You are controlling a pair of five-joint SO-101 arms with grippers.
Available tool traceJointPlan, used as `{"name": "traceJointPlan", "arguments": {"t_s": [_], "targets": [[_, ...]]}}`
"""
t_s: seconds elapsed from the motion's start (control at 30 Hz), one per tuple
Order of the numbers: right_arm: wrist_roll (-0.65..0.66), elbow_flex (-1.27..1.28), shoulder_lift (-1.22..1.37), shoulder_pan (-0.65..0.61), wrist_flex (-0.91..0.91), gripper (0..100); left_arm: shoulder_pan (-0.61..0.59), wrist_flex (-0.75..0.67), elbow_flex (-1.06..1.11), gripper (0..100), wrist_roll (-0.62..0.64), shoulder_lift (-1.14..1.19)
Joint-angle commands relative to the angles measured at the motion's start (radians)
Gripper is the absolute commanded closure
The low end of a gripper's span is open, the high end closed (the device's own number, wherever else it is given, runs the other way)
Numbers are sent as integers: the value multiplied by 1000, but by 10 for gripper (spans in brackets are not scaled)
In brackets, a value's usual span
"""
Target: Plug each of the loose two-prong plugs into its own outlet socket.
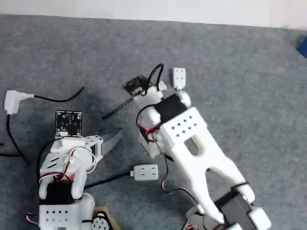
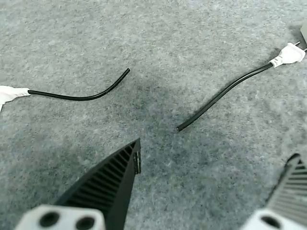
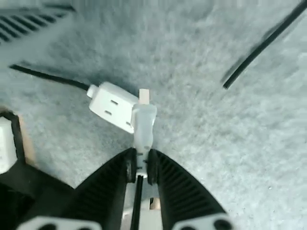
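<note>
My right gripper (image 3: 140,165) is shut on a white two-prong plug (image 3: 143,120), prongs pointing away from the wrist. A white outlet socket (image 3: 112,105) lies on the grey mat beyond the prongs; how far I cannot tell. From above, the right gripper (image 1: 143,92) sits near the middle, beside one outlet (image 1: 179,77). A second outlet (image 1: 145,172) lies nearer the arm bases. The held plug (image 2: 289,52) trails a black cord (image 2: 220,93). Another loose plug (image 1: 12,101) lies by the outlet near the middle. My left gripper (image 2: 216,148) hovers open over bare mat.
The far-left plug's cord (image 2: 81,96) ends loose on the mat. A black cable (image 1: 12,139) runs down the left edge. A brown board (image 1: 106,216) sits by the left arm's base. A blue object (image 1: 303,45) shows at the right edge.
</note>
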Motion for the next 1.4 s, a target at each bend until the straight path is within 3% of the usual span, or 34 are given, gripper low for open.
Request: {"name": "traceJointPlan", "arguments": {"t_s": [0.0,0.13,0.4,0.67,0.93,1.17,1.37], "targets": [[-3,44,82,-13,22,992,-1,-31,-24,569,11,-2],[-11,-10,124,-30,19,992,76,-26,-8,569,8,-2],[-46,-157,19,-205,21,992,236,-25,24,569,5,-1],[-46,-165,2,-174,19,992,280,23,25,569,-28,-1],[-38,-139,7,-134,24,992,271,18,35,569,-28,-2],[0,48,-2,-58,19,992,116,-25,28,569,29,-2],[5,101,2,-22,12,992,93,-26,18,569,31,-2]]}}
